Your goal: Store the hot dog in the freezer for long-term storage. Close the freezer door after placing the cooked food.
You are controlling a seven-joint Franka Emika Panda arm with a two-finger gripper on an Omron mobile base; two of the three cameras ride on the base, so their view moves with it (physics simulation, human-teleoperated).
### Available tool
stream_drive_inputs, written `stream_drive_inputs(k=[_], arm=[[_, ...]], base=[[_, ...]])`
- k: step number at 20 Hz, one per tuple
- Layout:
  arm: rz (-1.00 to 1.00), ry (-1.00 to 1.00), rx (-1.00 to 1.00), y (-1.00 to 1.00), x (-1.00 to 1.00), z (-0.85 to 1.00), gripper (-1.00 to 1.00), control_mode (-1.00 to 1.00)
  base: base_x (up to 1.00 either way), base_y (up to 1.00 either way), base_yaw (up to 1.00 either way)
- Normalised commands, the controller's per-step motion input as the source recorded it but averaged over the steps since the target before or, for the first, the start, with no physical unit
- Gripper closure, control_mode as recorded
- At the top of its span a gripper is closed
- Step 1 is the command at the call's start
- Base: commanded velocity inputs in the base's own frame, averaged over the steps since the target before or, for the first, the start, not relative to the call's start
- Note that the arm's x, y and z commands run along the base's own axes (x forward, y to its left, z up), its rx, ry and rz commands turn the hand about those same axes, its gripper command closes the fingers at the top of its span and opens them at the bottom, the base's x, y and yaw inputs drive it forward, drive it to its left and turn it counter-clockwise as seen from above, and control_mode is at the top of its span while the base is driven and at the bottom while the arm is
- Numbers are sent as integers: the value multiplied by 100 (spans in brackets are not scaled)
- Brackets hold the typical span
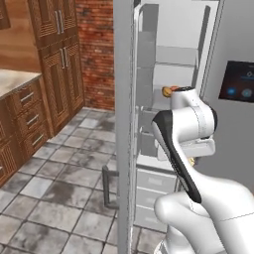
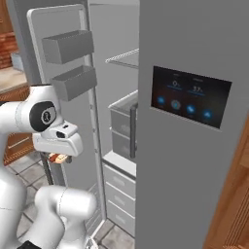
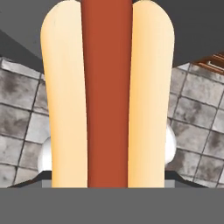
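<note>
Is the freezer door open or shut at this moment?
Open. The freezer door stands swung wide, its inner bins facing out, and the freezer shelves and drawers are exposed.

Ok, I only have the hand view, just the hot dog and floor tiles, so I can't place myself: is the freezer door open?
Observer: Yes. The freezer door is swung wide open, its inner bins facing the arm.
Operator: Is the hot dog inside yet?
Observer: No. The hot dog hangs in the gripper outside the freezer, low in front of the open door.
Operator: Anything already on the shelves?
Observer: A round orange item sits on a freezer shelf, partly hidden behind the arm.
</note>
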Motion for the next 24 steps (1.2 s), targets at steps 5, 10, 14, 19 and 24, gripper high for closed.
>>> stream_drive_inputs(k=[5,10,14,19,24], arm=[[0,0,0,0,0,0,100,100],[0,0,0,0,0,0,100,100],[0,0,0,0,0,0,100,100],[0,0,0,0,0,0,100,100],[0,0,0,0,0,0,100,100]], base=[[0,0,-26],[1,0,-41],[1,15,-38],[24,23,-17],[45,30,-6]])
